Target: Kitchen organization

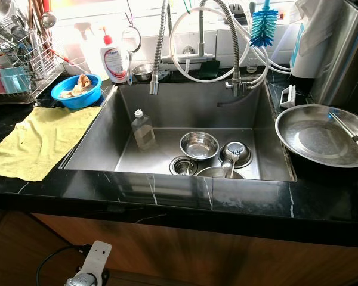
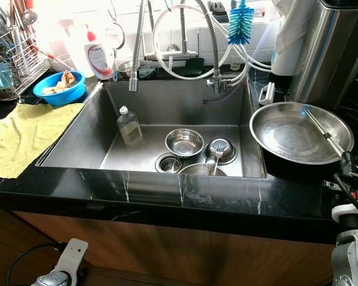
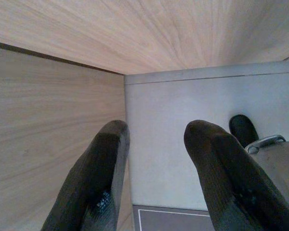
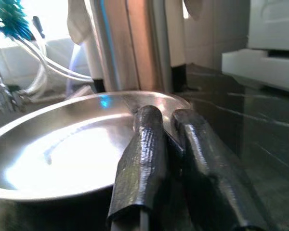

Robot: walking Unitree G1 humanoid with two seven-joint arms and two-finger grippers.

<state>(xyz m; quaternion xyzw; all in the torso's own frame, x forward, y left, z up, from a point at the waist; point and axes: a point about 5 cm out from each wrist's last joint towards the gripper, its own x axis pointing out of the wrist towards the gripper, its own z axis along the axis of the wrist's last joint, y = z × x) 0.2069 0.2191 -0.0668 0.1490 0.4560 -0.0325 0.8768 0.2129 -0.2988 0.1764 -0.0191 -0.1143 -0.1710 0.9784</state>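
One steel pan (image 2: 298, 132) sits on the counter (image 2: 286, 199) right of the sink (image 2: 77, 143), its handle running toward the robot's right. Right gripper (image 4: 166, 144) pinches that handle; left gripper (image 3: 156, 144) hangs spread.

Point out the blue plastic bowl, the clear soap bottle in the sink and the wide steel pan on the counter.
Blue plastic bowl (image 1: 90, 95): left eye view, on its front outer wall.
Clear soap bottle (image 1: 143, 131): left eye view, on the middle of its body.
Wide steel pan (image 2: 286, 136): right eye view, on its bare inner bottom.
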